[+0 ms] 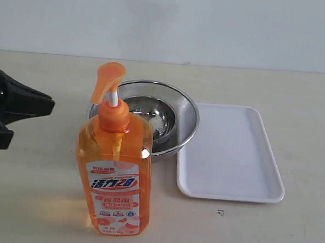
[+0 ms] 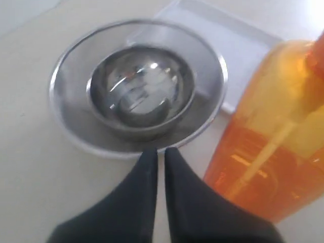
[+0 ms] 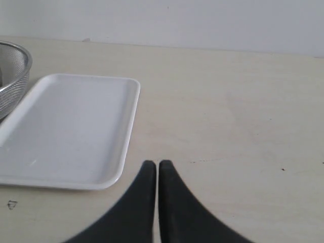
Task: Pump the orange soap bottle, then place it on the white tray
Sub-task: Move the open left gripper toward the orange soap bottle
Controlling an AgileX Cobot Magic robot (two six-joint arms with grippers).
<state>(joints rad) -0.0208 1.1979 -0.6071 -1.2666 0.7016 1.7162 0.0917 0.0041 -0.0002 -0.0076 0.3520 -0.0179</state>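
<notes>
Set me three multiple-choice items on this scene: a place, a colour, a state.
1. The orange soap bottle stands: A on the white tray; B on the table by the steel bowls; C inside the bowls.
2. Its pump stem is: A white; B black; C green.
3. The left hand is: A shut, empty; B shut on the bottle; C wide open.
B: its base rests on bare table. A: white shows below the head. A: fingers meet, nothing between.

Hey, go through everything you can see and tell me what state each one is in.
orange soap bottle: upright on table, pump head raised, unheld.
white tray: flat on table, nothing on it.
steel bowls: nested, upright.
left claw: shut, empty.
right claw: shut, empty.
</notes>
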